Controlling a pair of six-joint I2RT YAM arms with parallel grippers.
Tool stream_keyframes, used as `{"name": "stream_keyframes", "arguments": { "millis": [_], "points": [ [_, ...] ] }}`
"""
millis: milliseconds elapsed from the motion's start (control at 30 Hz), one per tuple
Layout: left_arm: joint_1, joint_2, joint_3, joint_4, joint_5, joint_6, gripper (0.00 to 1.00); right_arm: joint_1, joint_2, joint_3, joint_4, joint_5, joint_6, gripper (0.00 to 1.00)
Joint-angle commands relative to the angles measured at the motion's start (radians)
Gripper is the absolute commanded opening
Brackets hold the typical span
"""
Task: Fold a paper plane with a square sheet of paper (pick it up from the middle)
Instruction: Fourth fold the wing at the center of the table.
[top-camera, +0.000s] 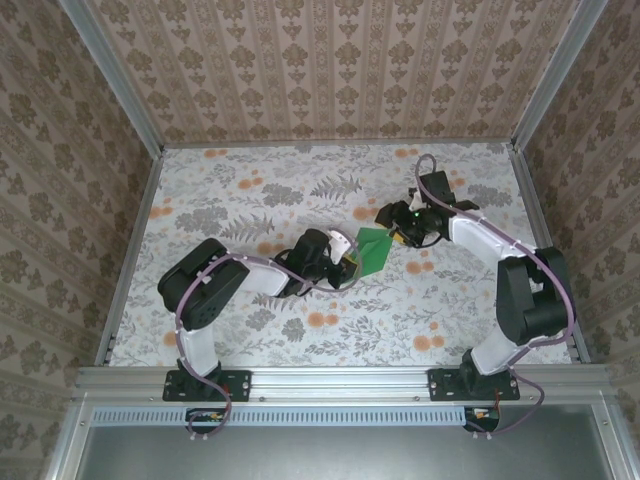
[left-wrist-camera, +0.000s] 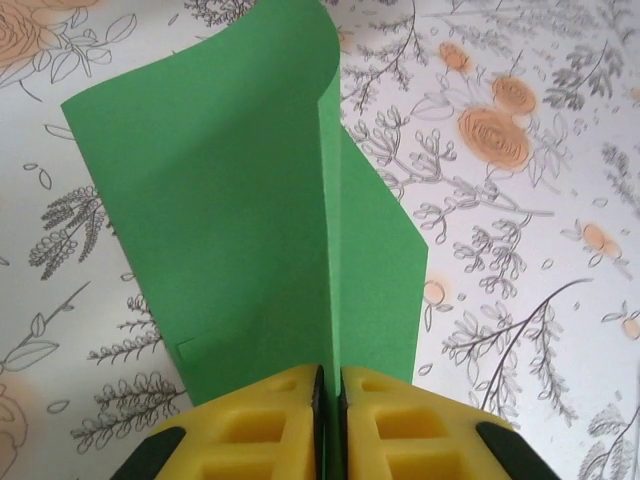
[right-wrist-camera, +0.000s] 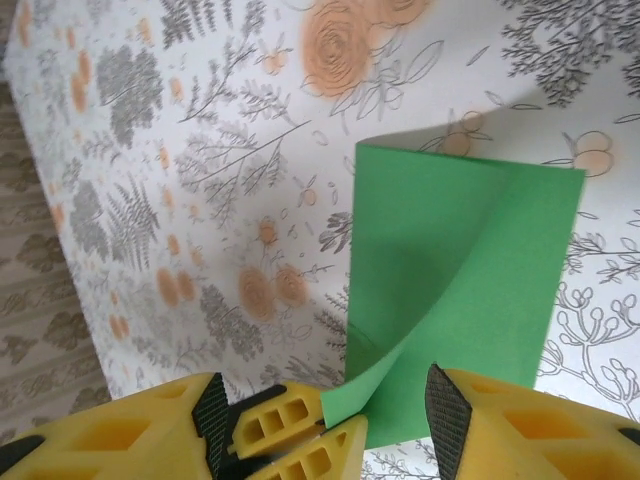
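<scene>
The wide, flat table (top-camera: 250, 330) has a matt white surface printed with grey ferns and orange blossoms. It is fenced by a brushed aluminium frame (top-camera: 340, 378) and by walls (top-camera: 330, 70) papered in beige damask. Two glossy black jointed arms, the left arm (top-camera: 215, 285) and the right arm (top-camera: 520, 290), reach in toward the table's middle. Between them sits the thin, smooth, bright green square sheet of paper (left-wrist-camera: 250, 220), unmarked and bent along a sharp central fold. One half curls over in a soft arc at its far edge, and the sheet casts a shadow on the table. The left claw (left-wrist-camera: 330, 420) is chunky yellow moulded plastic with hollow rectangular pockets, and it is pressed tight together with the sheet's near edge pinched in the seam. The right claw (right-wrist-camera: 385, 425), the same yellow with black ribbed pads (right-wrist-camera: 447, 415), stands parted about halfway. A curled corner of the sheet lies beyond its empty gap, at the left claw's fingers.
</scene>
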Motion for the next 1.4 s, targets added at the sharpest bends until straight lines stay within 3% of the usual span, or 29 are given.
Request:
{"name": "stream_keyframes", "arguments": {
  "millis": [0,367,667,1367],
  "points": [
    [0.009,0.005,0.046,-0.09,0.067,-0.111,0.13,-0.006,-0.028,-0.092,0.142,-0.124,-0.078,0.6],
    [0.035,0.005,0.102,-0.204,0.163,-0.302,0.11,-0.007,-0.036,-0.251,0.265,-0.189,-0.107,0.6],
    [0.051,0.027,0.051,-0.058,0.193,-0.439,0.11,-0.006,0.046,-0.245,0.315,-0.228,-0.062,0.55],
    [0.051,0.07,0.022,0.046,0.191,-0.519,0.12,0.029,0.183,-0.157,0.269,-0.199,-0.048,0.56]
  ]
}}
